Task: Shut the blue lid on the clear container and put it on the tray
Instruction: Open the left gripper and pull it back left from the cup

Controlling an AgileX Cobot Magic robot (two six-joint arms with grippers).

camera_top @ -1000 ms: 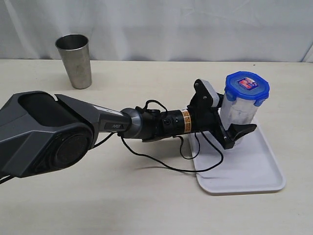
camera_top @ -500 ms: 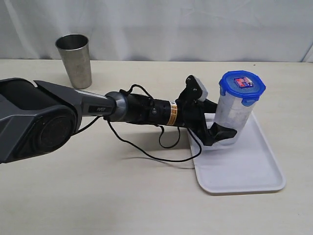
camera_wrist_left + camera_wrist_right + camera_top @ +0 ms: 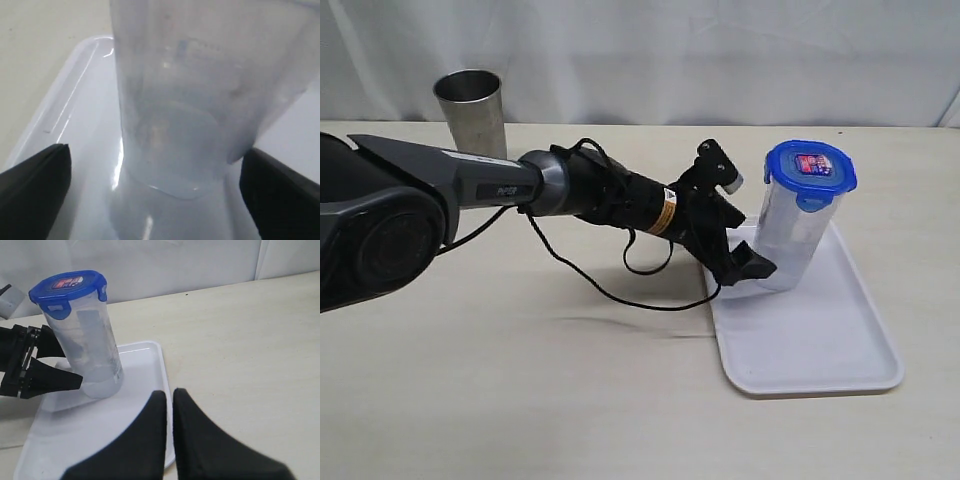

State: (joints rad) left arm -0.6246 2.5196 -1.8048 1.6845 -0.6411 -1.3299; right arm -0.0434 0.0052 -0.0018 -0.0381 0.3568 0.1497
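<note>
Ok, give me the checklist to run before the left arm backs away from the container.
1. Blue lid on the clear container: ok, it sits on the mouth.
2. All lid flaps snapped down: cannot tell.
3. Container on the tray: ok, its base rests there.
4. Container upright: ok, it stands straight on the tray.
5. Left gripper released: ok, jaws open on either side of the base.
6. Right gripper out of the way: ok, shut and apart from the container.

Grey arm [image 3: 450, 178], black cable [image 3: 660, 309], orange band [image 3: 668, 214], black jaws
</note>
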